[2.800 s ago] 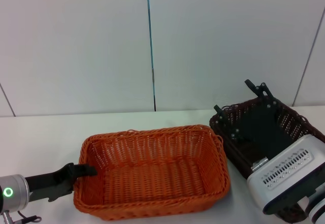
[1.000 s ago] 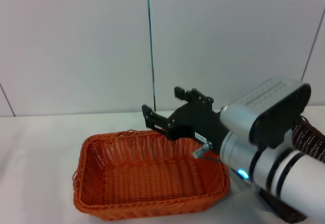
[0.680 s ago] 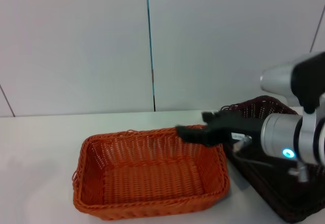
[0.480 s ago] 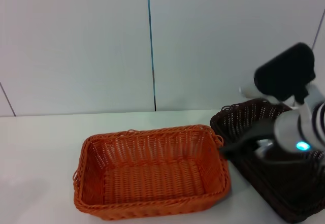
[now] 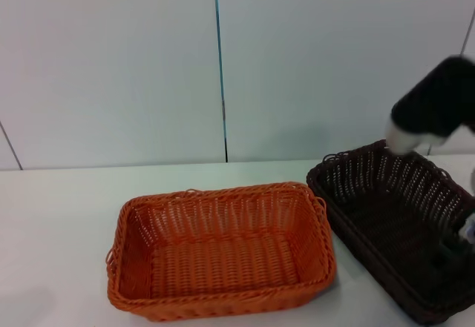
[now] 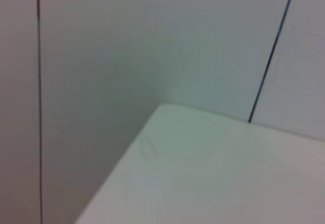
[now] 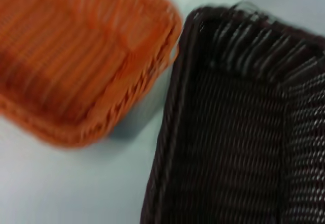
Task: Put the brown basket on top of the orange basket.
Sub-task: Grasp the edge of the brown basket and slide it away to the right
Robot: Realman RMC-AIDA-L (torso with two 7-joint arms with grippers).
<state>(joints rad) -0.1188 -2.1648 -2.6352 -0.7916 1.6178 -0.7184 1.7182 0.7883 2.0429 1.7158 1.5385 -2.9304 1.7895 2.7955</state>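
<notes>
The right arm (image 5: 434,104) has been pulled back above the brown basket (image 5: 393,230), set beside the orange basket (image 5: 219,249); jaw state cannot be told.

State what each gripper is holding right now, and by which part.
Cannot be told: the right gripper is blurred and the left one does not show. The brown basket and the orange basket rest side by side on the table, with part of the right arm above the brown basket.

Orange basket (image 5: 220,251) on white table (image 5: 59,216), brown basket (image 5: 397,227) just beside it, right arm (image 5: 434,104) blurred above
</notes>
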